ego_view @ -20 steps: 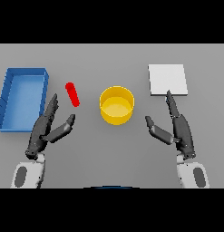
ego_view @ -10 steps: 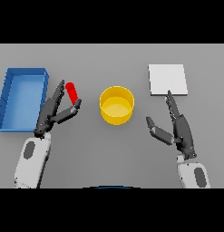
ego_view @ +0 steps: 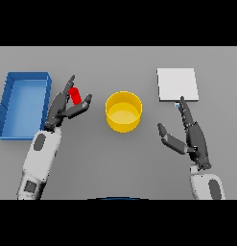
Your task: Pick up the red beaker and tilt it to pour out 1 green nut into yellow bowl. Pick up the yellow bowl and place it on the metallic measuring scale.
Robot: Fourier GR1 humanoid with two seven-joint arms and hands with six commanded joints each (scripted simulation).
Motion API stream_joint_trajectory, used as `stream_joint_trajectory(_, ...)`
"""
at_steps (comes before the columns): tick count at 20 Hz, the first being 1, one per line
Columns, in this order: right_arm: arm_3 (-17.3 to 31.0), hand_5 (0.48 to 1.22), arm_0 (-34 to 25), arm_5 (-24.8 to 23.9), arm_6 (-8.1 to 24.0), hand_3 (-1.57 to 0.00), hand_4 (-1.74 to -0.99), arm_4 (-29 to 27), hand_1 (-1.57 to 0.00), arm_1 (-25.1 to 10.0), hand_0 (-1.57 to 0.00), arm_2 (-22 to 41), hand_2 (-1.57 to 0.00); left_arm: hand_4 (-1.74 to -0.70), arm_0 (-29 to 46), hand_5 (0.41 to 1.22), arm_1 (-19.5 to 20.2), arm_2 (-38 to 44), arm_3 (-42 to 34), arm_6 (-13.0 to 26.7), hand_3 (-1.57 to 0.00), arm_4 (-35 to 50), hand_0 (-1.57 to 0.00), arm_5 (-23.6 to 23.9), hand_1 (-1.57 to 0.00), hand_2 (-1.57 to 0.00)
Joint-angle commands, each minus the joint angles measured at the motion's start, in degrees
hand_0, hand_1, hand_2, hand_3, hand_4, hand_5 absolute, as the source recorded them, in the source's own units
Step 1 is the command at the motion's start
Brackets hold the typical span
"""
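Reaching forward since a moment ago, the left robot hand (ego_view: 62,108) now brackets the red beaker (ego_view: 76,95) with released fingers, grasp pending; the right robot hand (ego_view: 191,137) idles, released.

The left robot hand (ego_view: 62,106) has reached forward and now brackets the red beaker (ego_view: 75,95).

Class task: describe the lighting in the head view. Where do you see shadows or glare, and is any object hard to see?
Head view: lighting is even and flat, with no glare on the grey table; the yellow bowl casts only a faint shadow; the red beaker is partly hidden by the left hand; the metallic measuring scale looks plain pale, without highlights.
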Motion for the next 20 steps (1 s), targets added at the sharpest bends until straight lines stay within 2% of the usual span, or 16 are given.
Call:
stream_joint_trajectory(1, 0.0, 0.639, -0.1, -0.2, 0.4, 0.00, -1.240, 0.0, 0.00, 0.2, 0.00, -0.1, 0.00, -1.21, -0.9, 0.673, -0.2, 0.3, 1.5, -0.5, 0.00, -0.1, 0.00, 0.3, 0.00, 0.00)
stream_joint_trajectory(7, 0.1, 0.646, 0.0, -0.6, 0.7, 0.00, -1.246, 0.7, 0.00, 0.4, 0.00, 0.4, 0.00, -1.30, -4.9, 0.719, -1.9, 4.3, 9.2, -8.0, 0.00, 3.1, 0.00, 0.8, 0.00, -0.01)
stream_joint_trajectory(8, 0.1, 0.644, -0.3, -0.6, 0.7, 0.00, -1.244, 0.4, 0.00, 0.5, 0.00, 0.2, 0.00, -1.33, -5.4, 0.738, -2.4, 4.8, 10.7, -8.9, -0.04, 3.3, 0.00, 1.3, -0.01, -0.05)
stream_joint_trajectory(9, -0.4, 0.645, 0.2, -0.4, 0.3, 0.00, -1.242, 0.3, 0.00, 0.3, 0.00, 0.2, 0.00, -1.36, -6.3, 0.761, -3.1, 5.3, 12.0, -9.5, -0.13, 3.6, -0.08, 1.7, -0.09, -0.16)
stream_joint_trajectory(10, -0.2, 0.645, -1.0, -0.4, 1.4, 0.00, -1.240, 0.1, 0.00, -0.2, 0.00, -0.4, 0.00, -1.40, -6.6, 0.787, -3.6, 5.7, 12.8, -10.5, -0.25, 3.7, -0.21, 2.5, -0.23, -0.29)
stream_joint_trajectory(11, 0.2, 0.647, -0.7, -0.8, 1.0, 0.00, -1.236, 0.7, 0.00, 0.0, 0.00, -0.2, 0.00, -1.41, -6.9, 0.874, -3.8, 6.1, 13.6, -10.8, -0.52, 3.6, -0.38, 3.6, -0.41, -0.46)
stream_joint_trajectory(12, 0.3, 0.648, -0.3, -0.8, 0.7, 0.00, -1.237, 0.7, 0.00, 0.2, 0.00, 0.0, 0.00, -1.47, -7.3, 0.943, -4.0, 6.2, 14.2, -11.0, -0.73, 2.8, -0.55, 5.4, -0.59, -0.66)
stream_joint_trajectory(13, 0.3, 0.648, -0.7, -0.7, 0.8, 0.00, -1.239, 0.5, 0.00, 0.3, 0.00, -0.1, 0.00, -1.52, -7.4, 0.999, -3.9, 5.5, 14.4, -10.9, -0.88, 1.4, -0.76, 6.7, -0.78, -0.84)
stream_joint_trajectory(14, 0.6, 0.648, -0.8, -0.6, 0.8, 0.00, -1.239, 0.1, 0.00, 0.0, 0.00, -0.5, 0.00, -1.56, -8.0, 1.043, -3.9, 4.8, 14.7, -10.2, -0.98, -0.1, -0.92, 7.7, -0.94, -0.99)
stream_joint_trajectory(15, 0.5, 0.648, -0.5, -0.8, 0.9, 0.00, -1.239, 0.4, 0.00, 0.2, 0.00, -0.3, 0.00, -1.59, -8.5, 1.079, -4.0, 4.2, 15.5, -11.1, -1.06, -0.9, -1.05, 8.1, -1.07, -1.11)
stream_joint_trajectory(17, 0.0, 0.650, -0.1, -0.8, 0.0, 0.00, -1.242, 0.6, 0.00, 0.4, 0.00, 0.1, 0.00, -1.64, -8.9, 1.130, -3.5, 4.3, 15.9, -11.5, -1.15, -0.5, -1.24, 7.4, -1.25, -1.27)
stream_joint_trajectory(19, 0.0, 0.646, 0.6, -0.3, -0.6, 0.00, -1.251, -0.1, 0.00, 0.7, 0.00, 0.2, 0.00, -1.56, -8.5, 1.163, -3.7, 4.0, 15.4, -11.5, -1.30, -0.5, -1.36, 7.3, -1.36, -1.38)
stream_joint_trajectory(20, 0.4, 0.644, -0.6, -0.2, 0.2, 0.00, -1.255, -0.4, 0.00, 0.9, 0.00, 0.0, 0.00, -1.54, -8.3, 1.174, -3.5, 4.2, 15.2, -11.1, -1.36, -0.6, -1.40, 7.2, -1.41, -1.42)
